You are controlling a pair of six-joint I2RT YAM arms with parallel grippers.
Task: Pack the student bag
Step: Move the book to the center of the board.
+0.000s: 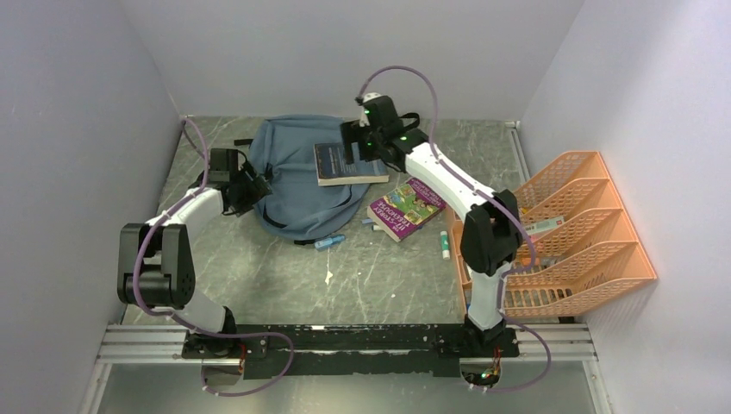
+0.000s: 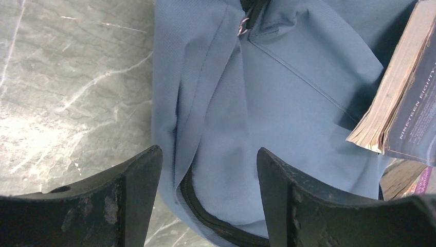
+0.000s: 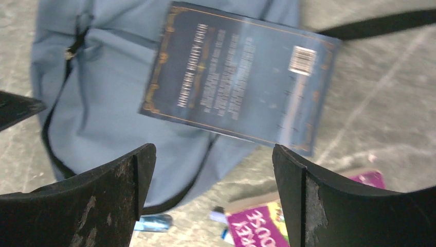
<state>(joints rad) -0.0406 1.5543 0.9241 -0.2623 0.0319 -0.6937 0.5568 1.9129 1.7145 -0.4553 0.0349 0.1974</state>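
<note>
The student bag (image 1: pixel 297 181) is dusty grey-blue with black zipper lines. The navy book (image 1: pixel 347 164) on it has a gold ornamental border and a white barcode patch. To its right, the magenta book (image 1: pixel 405 209) shows yellow-green art. The rack (image 1: pixel 577 233) at the right is orange mesh. The table (image 1: pixel 379 276) is grey-green with pale marble veins.

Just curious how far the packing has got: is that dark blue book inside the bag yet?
Out. The dark book lies on top of the student bag, its whole back cover showing, barcode included.
</note>
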